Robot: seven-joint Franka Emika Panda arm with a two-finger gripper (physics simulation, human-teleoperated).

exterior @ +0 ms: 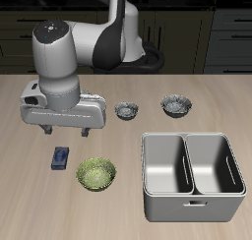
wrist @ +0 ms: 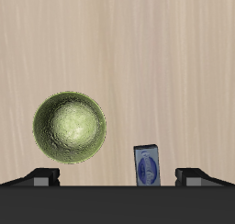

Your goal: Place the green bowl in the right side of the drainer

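- Wooden counter (exterior: 30,200) with dark cabinets behind carries everything.
- Green bowl (exterior: 96,174) sits upright near the counter's front edge, empty and untouched; seen from the wrist, bowl (wrist: 70,128) lies just ahead of the fingertips and off to one side.
- Gripper (exterior: 67,132) hangs above the counter, farther back than the bowl, fingers spread wide and holding nothing.
- Small blue box (exterior: 60,158) rests between gripper and bowl.
- Drainer (exterior: 193,201) stands beside the bowl, both halves empty.
- Two grey bowls (exterior: 126,110) sit farther back.
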